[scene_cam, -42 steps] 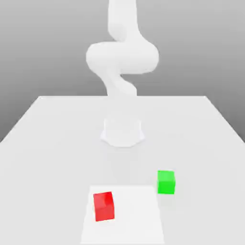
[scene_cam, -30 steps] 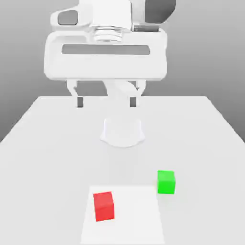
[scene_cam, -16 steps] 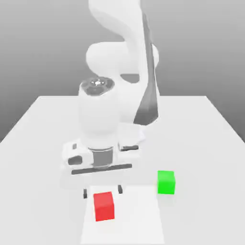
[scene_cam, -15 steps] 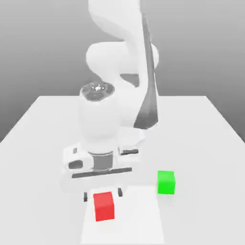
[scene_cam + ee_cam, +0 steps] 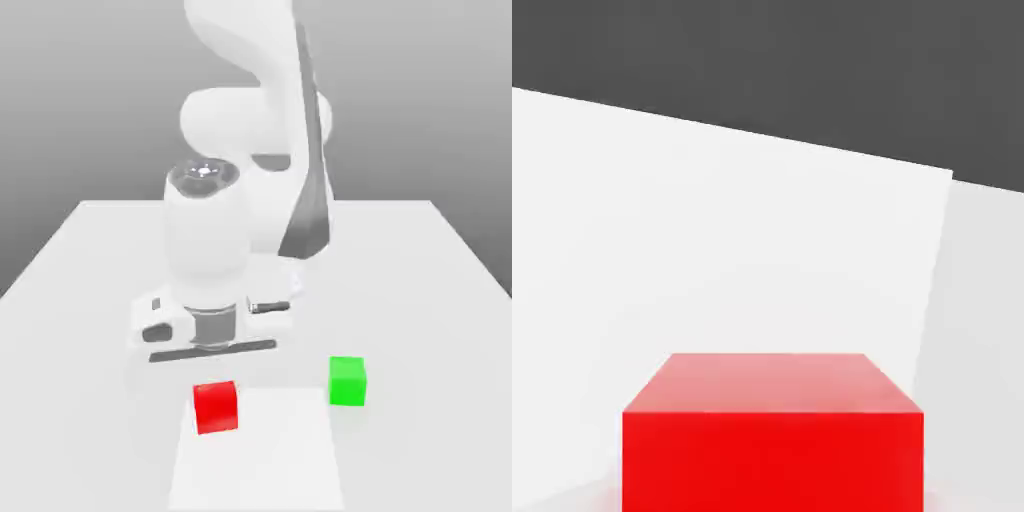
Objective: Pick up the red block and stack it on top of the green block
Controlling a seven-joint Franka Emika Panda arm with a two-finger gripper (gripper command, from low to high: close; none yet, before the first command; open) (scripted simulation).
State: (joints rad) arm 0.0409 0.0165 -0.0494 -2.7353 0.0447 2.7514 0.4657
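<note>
The arm reaches down over the desk [image 5: 420, 290], its gripper [image 5: 215, 402] pointing downward, closed on the red block [image 5: 215, 408]. The block sits between the fingertips, directly below the hand, over the white sheet's [image 5: 265, 460] far-left corner in the exterior view. The green block [image 5: 347, 381] rests just beside the sheet's far-right corner.
</note>
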